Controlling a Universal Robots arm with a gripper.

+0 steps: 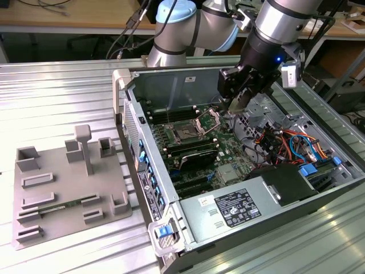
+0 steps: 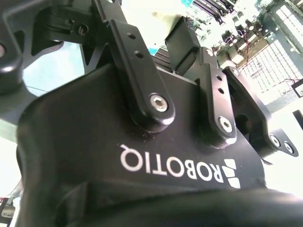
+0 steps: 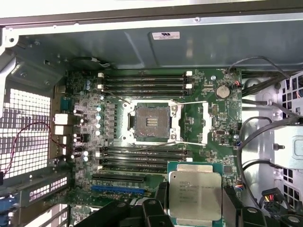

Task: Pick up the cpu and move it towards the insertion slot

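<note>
Black fingers (image 3: 163,208) grasp the flat square silver-topped cpu (image 3: 195,194), lower centre of the first wrist view, near the open dark square insertion slot (image 3: 150,121).

White logo lettering on pincer (image 2: 154,33) housing, faint print on cpu (image 3: 195,193)

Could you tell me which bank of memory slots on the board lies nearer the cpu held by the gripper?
The bank between the insertion slot and the cpu; the other bank lies beyond the slot, by the case wall. The gripper holds the cpu.
</note>
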